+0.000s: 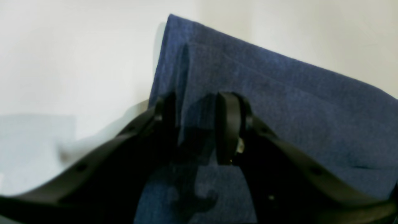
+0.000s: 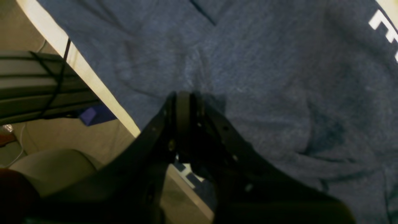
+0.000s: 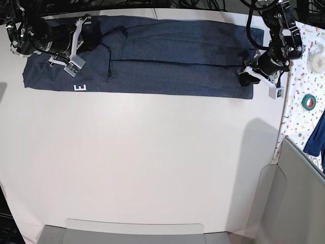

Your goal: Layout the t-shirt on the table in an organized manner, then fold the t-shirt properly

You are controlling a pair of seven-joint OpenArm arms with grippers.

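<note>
T-shirt (image 3: 167,56) folded lengthwise on bench (image 3: 152,162); right fingers (image 2: 183,102) shut, empty above it, left fingers (image 1: 199,124) apart straddling hem; next, prob. crosswise fold.

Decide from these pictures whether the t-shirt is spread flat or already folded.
Folded. In the base view the t-shirt lies as a long narrow band along the table's far edge, with lengthwise layered edges and most of its lettering hidden.

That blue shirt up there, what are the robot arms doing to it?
They are folding it. The t-shirt lies in a long strip across the far side of the white table. The right gripper is shut, empty above one end. The left gripper sits over the other end with jaws apart.
</note>
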